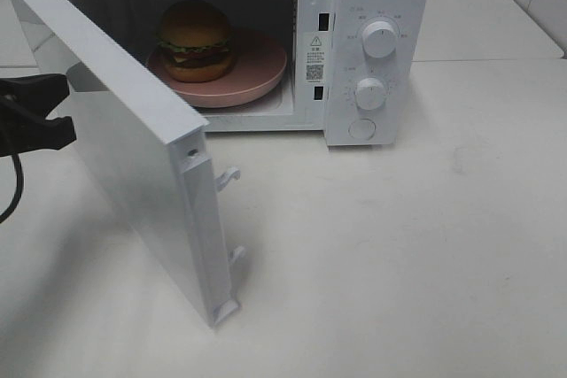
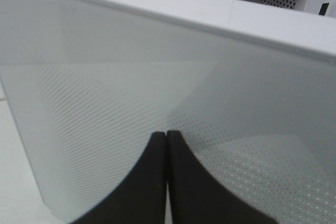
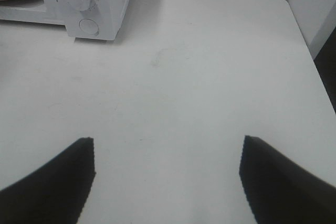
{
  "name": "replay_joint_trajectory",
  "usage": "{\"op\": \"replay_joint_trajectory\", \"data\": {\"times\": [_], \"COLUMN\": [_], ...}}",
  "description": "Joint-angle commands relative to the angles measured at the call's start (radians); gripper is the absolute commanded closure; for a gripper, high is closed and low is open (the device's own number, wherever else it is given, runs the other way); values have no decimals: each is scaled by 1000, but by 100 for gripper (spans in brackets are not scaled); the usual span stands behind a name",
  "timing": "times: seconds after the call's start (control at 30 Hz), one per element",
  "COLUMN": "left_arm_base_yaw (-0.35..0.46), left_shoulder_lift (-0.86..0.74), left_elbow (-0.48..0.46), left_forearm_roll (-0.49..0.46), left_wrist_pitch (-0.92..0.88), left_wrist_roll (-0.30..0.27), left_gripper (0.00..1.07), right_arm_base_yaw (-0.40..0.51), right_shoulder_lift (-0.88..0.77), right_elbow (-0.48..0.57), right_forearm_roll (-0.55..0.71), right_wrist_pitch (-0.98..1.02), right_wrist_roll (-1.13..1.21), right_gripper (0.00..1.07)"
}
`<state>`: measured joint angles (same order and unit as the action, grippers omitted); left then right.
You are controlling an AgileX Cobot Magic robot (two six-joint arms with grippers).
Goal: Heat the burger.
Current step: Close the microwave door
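Note:
The burger [image 1: 195,37], with its golden bun, lettuce and dark patty, sits on a pink plate [image 1: 266,73] inside the white microwave [image 1: 376,6]. The microwave door [image 1: 133,139] swings wide open toward the front left. My left gripper [image 1: 64,112] is at the far left, on the outer side of the door. In the left wrist view its fingers are pressed together, and the gripper [image 2: 166,135] points at the door's dotted window [image 2: 131,77], holding nothing. My right gripper [image 3: 168,145] shows only in the right wrist view, open and empty over the bare table.
Two knobs [image 1: 379,37] [image 1: 369,93] and a round button [image 1: 361,128] are on the microwave's right panel. The table edge [image 3: 299,19] and a dark gap beyond it show in the right wrist view. The open door's latch hooks [image 1: 228,179] stick out over the table.

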<state>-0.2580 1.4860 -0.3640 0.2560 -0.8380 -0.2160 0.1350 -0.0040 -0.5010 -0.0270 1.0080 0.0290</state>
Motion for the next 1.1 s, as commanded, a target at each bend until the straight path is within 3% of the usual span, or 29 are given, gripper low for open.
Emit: {"op": "replay_joint_trajectory", "data": {"times": [0.03, 0.4, 0.67, 0.77, 1.1], "left_arm_base_yaw": [-36, -165, -279, -289, -370], "left_shoulder_lift": [9, 81, 185, 198, 334], "left_elbow": [-29, -135, -282, -298, -489], "left_forearm_roll": [-27, -135, -343, -357, -421], "left_wrist_pitch": [-18, 24, 95, 95, 147], "left_wrist_roll": [2, 58, 163, 167, 167], "left_gripper": [107, 107, 107, 107, 107], "right_arm_base_yaw": [-7, -7, -7, -7, -7], "right_shoulder_lift": [-32, -32, -32, -32, -32], "right_elbow": [3, 3, 3, 3, 3], "right_forearm_roll": [-4, -4, -4, -4, -4], "right_wrist_pitch": [-14, -14, -14, -14, -14], "right_wrist_roll": [-9, -7, -7, -7, -7], "right_gripper": [33, 33, 33, 33, 33]}}
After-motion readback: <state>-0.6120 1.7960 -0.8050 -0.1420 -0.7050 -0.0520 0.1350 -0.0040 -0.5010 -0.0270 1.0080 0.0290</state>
